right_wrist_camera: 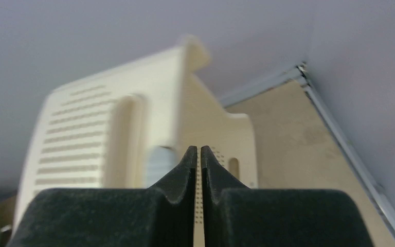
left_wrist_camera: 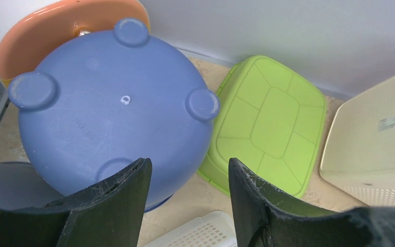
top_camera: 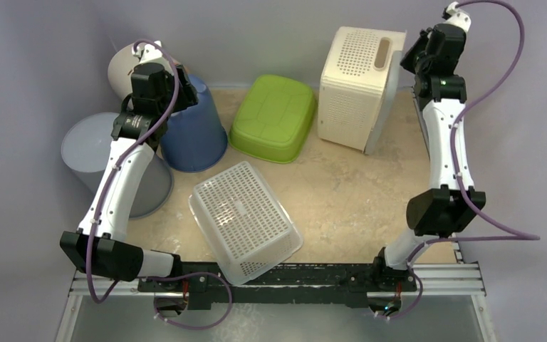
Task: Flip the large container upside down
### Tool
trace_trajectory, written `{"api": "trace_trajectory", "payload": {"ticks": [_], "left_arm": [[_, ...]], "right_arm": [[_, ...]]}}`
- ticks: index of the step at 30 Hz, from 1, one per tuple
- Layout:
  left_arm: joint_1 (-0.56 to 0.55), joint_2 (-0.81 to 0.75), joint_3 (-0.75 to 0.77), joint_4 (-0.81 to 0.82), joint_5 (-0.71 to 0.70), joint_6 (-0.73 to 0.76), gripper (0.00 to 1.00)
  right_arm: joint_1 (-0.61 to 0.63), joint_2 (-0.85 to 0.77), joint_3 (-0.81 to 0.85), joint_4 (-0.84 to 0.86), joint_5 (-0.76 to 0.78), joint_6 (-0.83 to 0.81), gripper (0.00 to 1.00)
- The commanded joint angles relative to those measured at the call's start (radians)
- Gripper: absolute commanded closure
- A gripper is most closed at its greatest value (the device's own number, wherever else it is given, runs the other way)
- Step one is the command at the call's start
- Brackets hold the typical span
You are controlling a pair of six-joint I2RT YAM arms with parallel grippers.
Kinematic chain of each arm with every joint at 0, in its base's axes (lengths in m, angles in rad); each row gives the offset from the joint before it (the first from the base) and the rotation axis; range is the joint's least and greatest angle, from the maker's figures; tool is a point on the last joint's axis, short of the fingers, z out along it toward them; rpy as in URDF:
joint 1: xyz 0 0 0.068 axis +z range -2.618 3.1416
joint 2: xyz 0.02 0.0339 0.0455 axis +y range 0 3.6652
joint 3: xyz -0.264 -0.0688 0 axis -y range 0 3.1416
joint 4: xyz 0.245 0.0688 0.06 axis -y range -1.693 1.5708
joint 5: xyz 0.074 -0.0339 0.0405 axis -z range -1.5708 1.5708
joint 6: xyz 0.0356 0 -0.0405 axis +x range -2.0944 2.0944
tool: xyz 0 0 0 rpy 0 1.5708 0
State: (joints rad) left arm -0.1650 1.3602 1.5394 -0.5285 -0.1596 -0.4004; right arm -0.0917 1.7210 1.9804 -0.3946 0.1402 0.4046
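Note:
The large container is a cream perforated hamper (top_camera: 360, 85) at the back right of the table. It appears to lie on its side, with a handle slot on its upper face. It takes up the left and middle of the right wrist view (right_wrist_camera: 108, 139), blurred. My right gripper (top_camera: 407, 60) is shut and empty (right_wrist_camera: 196, 150), held close by the hamper's upper right edge. My left gripper (top_camera: 162, 101) is open and empty (left_wrist_camera: 190, 167). It hovers over an upturned blue bucket (left_wrist_camera: 108, 113) at the back left.
An upturned green tub (top_camera: 274, 117) sits at the back centre. An upturned white mesh basket (top_camera: 246, 221) lies near the front. A grey bin (top_camera: 92, 153) and a white and orange bin (top_camera: 122, 65) stand at the left. Walls close the back and right.

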Motion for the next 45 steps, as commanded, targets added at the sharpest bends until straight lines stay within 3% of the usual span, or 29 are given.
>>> {"api": "trace_trajectory", "payload": {"ticks": [1, 10, 11, 13, 15, 21, 29, 33, 45], "left_arm": [[0.007, -0.002, 0.014, 0.055, 0.005, 0.012, 0.44], [0.007, 0.008, 0.024, 0.049, 0.009, 0.026, 0.44], [0.007, 0.009, 0.024, 0.049, 0.009, 0.028, 0.44], [0.007, 0.007, 0.021, 0.048, 0.009, 0.026, 0.44], [0.007, 0.008, 0.018, 0.049, 0.014, 0.024, 0.44], [0.007, 0.003, 0.006, 0.057, 0.015, 0.016, 0.44], [0.008, 0.002, 0.012, 0.061, 0.007, 0.014, 0.44], [0.012, 0.005, 0.014, 0.061, 0.002, 0.016, 0.44], [0.018, 0.024, 0.018, 0.067, 0.002, 0.023, 0.44]], "right_arm": [[-0.024, -0.053, -0.152, -0.048, 0.126, -0.069, 0.96], [-0.049, -0.133, -0.336, 0.051, 0.093, -0.039, 0.97], [-0.049, -0.139, -0.331, 0.056, 0.089, -0.037, 0.93], [-0.049, -0.141, -0.298, 0.046, 0.100, -0.037, 0.73], [-0.049, -0.135, -0.227, 0.031, 0.106, -0.044, 0.59], [-0.049, -0.081, -0.027, 0.074, 0.085, -0.090, 0.42], [-0.049, 0.199, 0.327, -0.057, -0.175, -0.066, 0.43], [-0.048, 0.236, 0.341, -0.045, -0.271, -0.006, 0.43], [-0.049, 0.259, 0.330, -0.023, -0.316, 0.010, 0.45]]}}
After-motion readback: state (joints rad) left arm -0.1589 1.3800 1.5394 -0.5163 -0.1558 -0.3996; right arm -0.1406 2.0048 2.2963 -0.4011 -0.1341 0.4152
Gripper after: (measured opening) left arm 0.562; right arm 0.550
